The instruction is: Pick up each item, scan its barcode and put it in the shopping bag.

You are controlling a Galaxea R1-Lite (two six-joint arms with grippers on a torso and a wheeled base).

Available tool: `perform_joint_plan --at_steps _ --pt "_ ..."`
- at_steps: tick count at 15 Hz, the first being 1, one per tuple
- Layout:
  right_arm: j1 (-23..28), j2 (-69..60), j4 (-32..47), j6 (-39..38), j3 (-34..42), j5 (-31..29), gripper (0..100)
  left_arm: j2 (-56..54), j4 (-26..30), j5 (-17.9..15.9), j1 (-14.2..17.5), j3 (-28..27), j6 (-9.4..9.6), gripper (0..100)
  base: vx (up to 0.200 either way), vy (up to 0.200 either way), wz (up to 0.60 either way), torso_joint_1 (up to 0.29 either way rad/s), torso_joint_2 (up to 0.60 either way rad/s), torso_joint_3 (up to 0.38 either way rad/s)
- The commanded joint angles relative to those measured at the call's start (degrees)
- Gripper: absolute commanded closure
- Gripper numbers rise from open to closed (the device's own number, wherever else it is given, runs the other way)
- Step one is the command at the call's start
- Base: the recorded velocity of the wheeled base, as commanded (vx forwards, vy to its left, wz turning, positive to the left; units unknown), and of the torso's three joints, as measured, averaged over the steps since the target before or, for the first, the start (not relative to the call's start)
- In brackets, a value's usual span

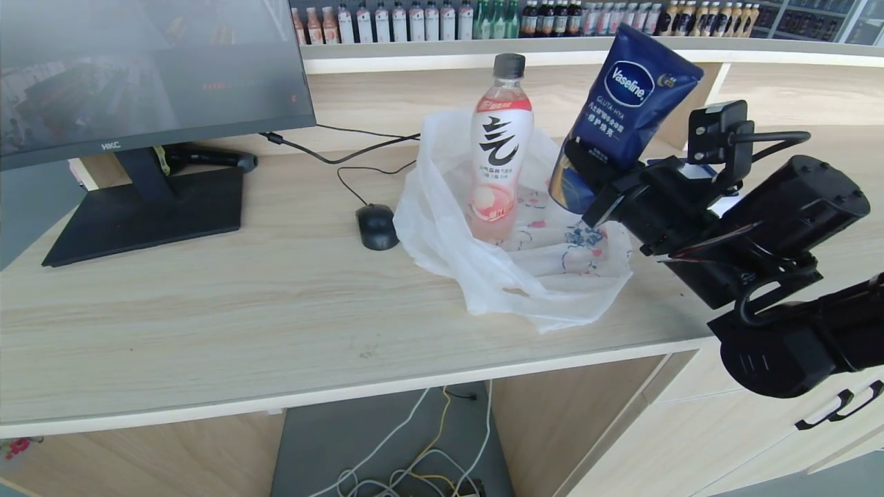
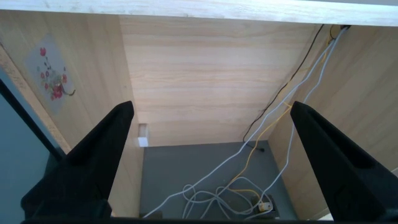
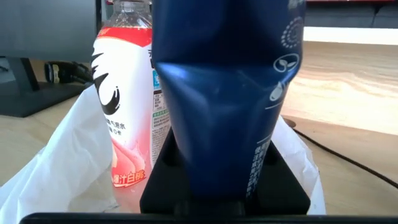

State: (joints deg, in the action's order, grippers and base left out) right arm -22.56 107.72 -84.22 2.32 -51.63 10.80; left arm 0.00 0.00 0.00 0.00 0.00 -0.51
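Observation:
My right gripper (image 1: 587, 197) is shut on the lower end of a dark blue pouch (image 1: 625, 110), held upright and tilted over the right side of the white shopping bag (image 1: 514, 255). The pouch (image 3: 227, 93) rises large between the jaws in the right wrist view. A pink and white drink bottle (image 1: 498, 148) with a dark cap stands upright inside the bag, just left of the pouch; it is the bottle (image 3: 127, 106) beside the pouch up close. My left gripper (image 2: 211, 162) is open, under the counter, facing a wooden panel and cables.
A monitor (image 1: 148, 65) on a black stand sits at the counter's left, with a handheld scanner (image 1: 207, 159) behind the stand. A black mouse (image 1: 376, 226) lies left of the bag, its cable trailing back. A raised shelf runs behind the bag.

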Motion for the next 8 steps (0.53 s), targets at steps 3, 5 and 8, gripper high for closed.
perform_joint_plan --at_steps 3,5,8 --pt "0.2 3.0 -0.4 -0.1 -0.1 0.0 100 0.0 0.0 0.1 0.0 0.0 -0.02 0 0.0 0.0 0.0 0.0 0.0 0.0" --pt "0.2 4.1 -0.5 -0.1 -0.1 0.1 100 0.0 0.0 0.0 0.0 0.0 -0.02 0 0.0 0.0 0.0 0.0 0.0 0.0" --pt "0.2 4.2 -0.6 -0.1 -0.1 0.0 100 0.0 0.0 0.0 0.0 0.0 -0.02 0 0.0 0.0 0.0 0.0 0.0 0.0"
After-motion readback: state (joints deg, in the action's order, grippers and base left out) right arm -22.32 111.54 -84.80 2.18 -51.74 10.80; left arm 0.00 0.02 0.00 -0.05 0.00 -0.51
